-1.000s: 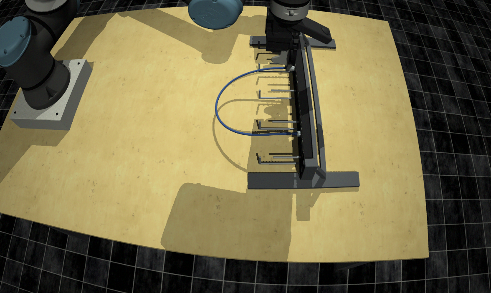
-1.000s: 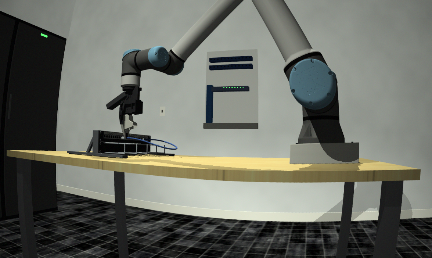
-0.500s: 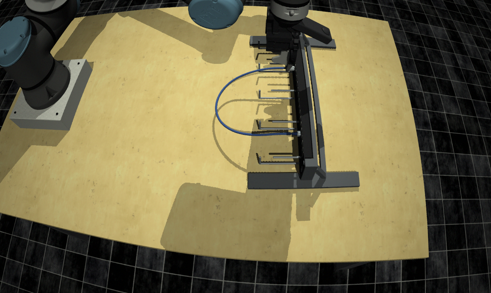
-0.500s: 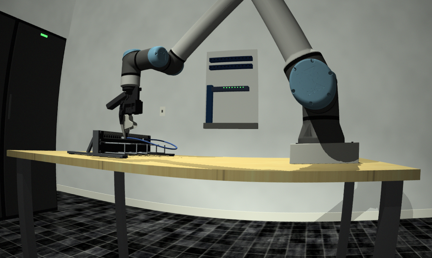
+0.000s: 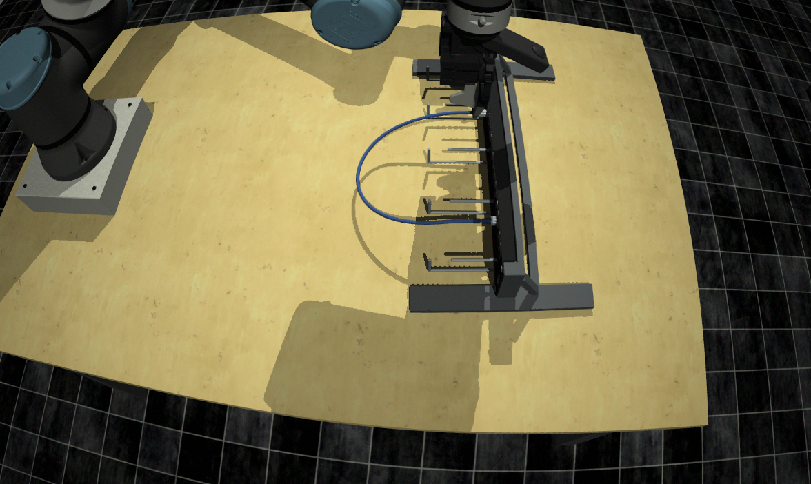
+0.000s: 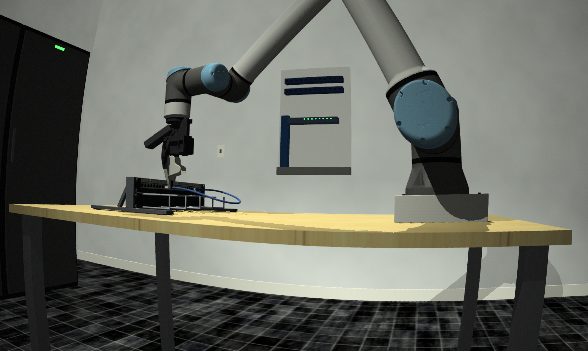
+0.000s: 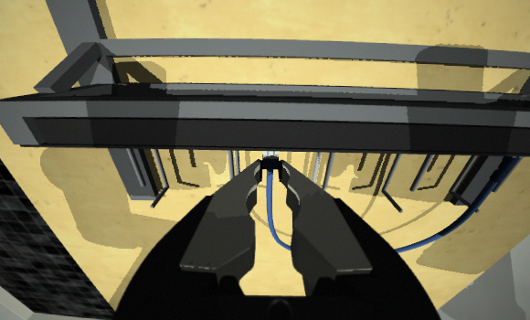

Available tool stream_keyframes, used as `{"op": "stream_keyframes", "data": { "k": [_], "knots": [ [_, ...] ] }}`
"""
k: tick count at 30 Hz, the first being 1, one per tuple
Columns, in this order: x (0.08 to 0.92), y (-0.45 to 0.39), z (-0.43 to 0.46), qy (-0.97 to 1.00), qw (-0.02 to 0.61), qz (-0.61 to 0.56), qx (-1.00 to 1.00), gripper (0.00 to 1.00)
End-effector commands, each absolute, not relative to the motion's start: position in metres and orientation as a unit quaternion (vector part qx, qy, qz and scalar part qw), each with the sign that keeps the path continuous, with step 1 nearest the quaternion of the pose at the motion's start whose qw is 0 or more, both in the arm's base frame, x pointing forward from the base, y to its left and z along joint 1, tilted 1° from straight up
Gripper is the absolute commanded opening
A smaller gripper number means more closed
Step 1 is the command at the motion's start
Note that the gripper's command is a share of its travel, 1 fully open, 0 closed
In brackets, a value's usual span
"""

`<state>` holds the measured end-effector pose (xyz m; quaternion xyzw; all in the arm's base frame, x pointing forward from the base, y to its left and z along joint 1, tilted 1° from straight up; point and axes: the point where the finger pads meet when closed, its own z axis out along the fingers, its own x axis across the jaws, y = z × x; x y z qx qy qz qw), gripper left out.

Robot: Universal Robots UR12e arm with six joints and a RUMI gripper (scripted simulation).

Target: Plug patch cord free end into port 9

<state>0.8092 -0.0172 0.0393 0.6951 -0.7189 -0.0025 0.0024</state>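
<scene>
The free-standing rack point(image 5: 512, 180) point(image 6: 132, 192) point(image 7: 255, 133) stands upright on the table, at its far right in the top view. My gripper point(image 5: 478, 107) point(image 6: 169, 182) point(image 7: 270, 162) is shut on the free plug point(image 5: 482, 113) point(image 7: 270, 162) of the blue patch cord point(image 5: 360, 174) point(image 6: 232, 198) point(image 7: 270, 206). It holds the plug right against the port face near the rack's far end. The plug's tip is hidden under the panel's top edge, so I cannot tell how deep it sits. The cord's other end point(image 5: 490, 220) point(image 7: 497, 176) is plugged in further along, and the cord loops out over the table.
Thin cable-support rods point(image 5: 456, 148) stick out from the rack's front at several places beside the plug. The rack's grey foot bars point(image 5: 450, 298) lie flat on the table. The robot base point(image 5: 71, 162) point(image 6: 440, 207) stands at the table's other end. Black cabinets point(image 6: 25, 152) stand beyond the rack.
</scene>
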Motion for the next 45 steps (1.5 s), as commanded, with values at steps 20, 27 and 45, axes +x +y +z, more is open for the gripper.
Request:
{"op": "stream_keyframes", "data": {
  "k": [20,27,45],
  "knots": [
    [0.8126,-0.0175,0.041,-0.718,0.007,-0.007,0.696,0.0],
    [0.8127,-0.0175,0.0411,-0.718,0.007,-0.007,0.696,0.0],
    [0.8139,-0.0176,0.0411,-0.718,0.007,-0.007,0.696,0.0]
  ]
}}
